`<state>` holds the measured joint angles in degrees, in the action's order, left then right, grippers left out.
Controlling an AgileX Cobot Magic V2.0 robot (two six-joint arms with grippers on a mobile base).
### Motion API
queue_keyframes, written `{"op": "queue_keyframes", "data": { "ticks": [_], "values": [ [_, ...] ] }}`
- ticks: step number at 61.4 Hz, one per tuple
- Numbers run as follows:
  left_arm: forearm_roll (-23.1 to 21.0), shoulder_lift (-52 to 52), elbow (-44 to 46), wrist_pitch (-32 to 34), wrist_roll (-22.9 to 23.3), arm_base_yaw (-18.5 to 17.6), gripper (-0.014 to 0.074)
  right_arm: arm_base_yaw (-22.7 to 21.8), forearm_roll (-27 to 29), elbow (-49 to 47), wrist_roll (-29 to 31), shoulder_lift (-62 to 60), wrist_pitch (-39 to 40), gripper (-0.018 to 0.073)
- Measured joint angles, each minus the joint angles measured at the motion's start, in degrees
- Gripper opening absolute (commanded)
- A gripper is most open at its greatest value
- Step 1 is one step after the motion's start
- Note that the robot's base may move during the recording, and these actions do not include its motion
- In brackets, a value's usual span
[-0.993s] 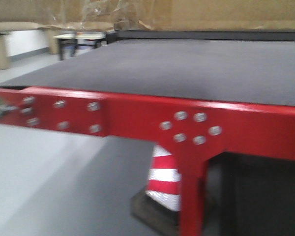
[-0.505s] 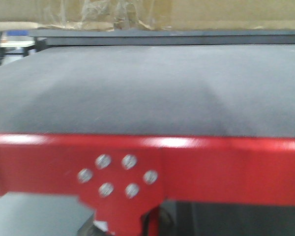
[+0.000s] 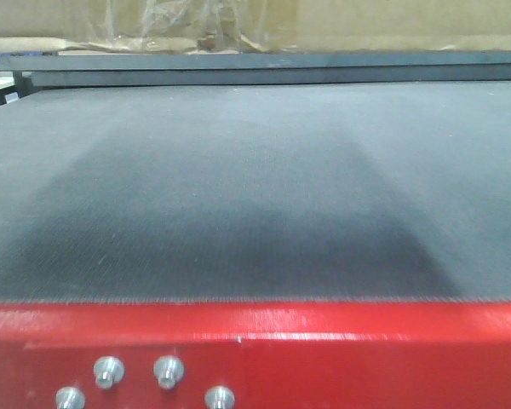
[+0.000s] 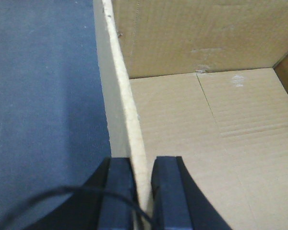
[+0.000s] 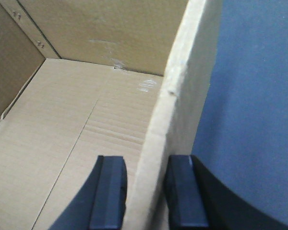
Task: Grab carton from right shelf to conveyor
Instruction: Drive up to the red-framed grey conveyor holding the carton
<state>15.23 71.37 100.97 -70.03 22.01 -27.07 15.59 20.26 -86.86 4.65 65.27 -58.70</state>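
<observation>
Pinching the open carton [image 4: 206,143] by two opposite side walls: left gripper [image 4: 140,167] with jaws shut astride one wall's top edge, right gripper [image 5: 145,165] clamping the other wall likewise. Showing the dark grey conveyor belt [image 3: 255,187] lying outside each gripped wall in both wrist views, with the carton's brown lower edge and crinkled clear tape [image 3: 170,21] crossing the top of the front view above the belt. Leaving unresolved whether carton and belt are touching; bordering the belt's near side, a red frame edge [image 3: 366,341] studded with silver bolts [image 3: 169,371].
</observation>
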Motion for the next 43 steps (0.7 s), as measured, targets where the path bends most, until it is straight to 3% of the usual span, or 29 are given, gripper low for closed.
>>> {"op": "queue_keyframes", "data": {
  "ticks": [43],
  "values": [
    [0.0, 0.0, 0.0, 0.0, 0.0, 0.0, -0.0017, 0.0, 0.0, 0.0, 0.0, 0.0, 0.0, -0.0059]
  ]
}}
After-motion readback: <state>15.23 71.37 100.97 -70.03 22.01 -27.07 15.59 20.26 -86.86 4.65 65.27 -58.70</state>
